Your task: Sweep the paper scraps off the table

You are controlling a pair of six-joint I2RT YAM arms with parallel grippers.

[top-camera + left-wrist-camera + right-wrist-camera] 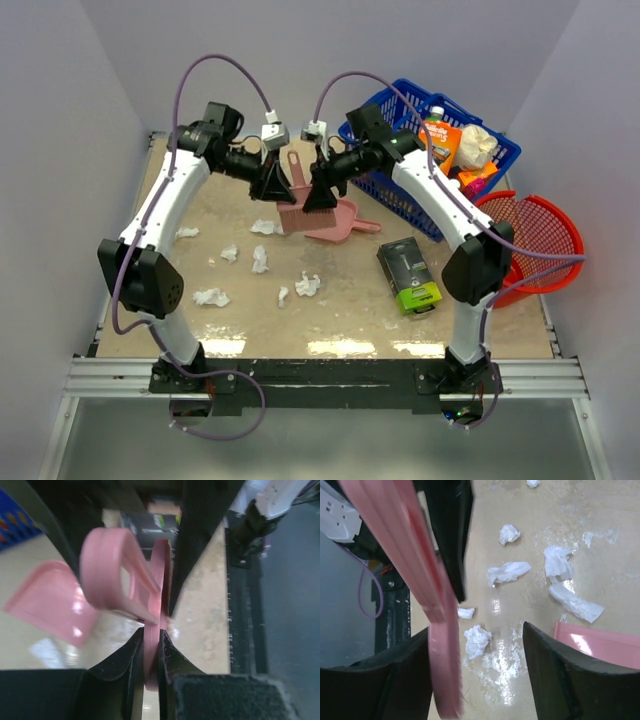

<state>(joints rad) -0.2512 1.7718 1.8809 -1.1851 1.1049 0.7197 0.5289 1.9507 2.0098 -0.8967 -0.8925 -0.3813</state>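
Observation:
Several small crumpled white paper scraps (260, 260) lie across the left and middle of the beige table (350, 310); the right wrist view shows some close up (509, 572). At the back centre both grippers meet at a pink brush (293, 180). My left gripper (274, 186) (151, 630) is shut on the edge of the brush's pink head. My right gripper (322, 194) (475, 628) is open, and the brush (427, 580) leans against its left finger. A pink dustpan (340, 222) (600, 647) (47, 605) rests on the table just below them.
A blue basket (400, 110) at the back right holds an orange pack (445, 140) and a whitish crinkled bag (478, 145). A red basket (545, 235) sits at the right edge. A black and green box (408, 275) lies right of centre.

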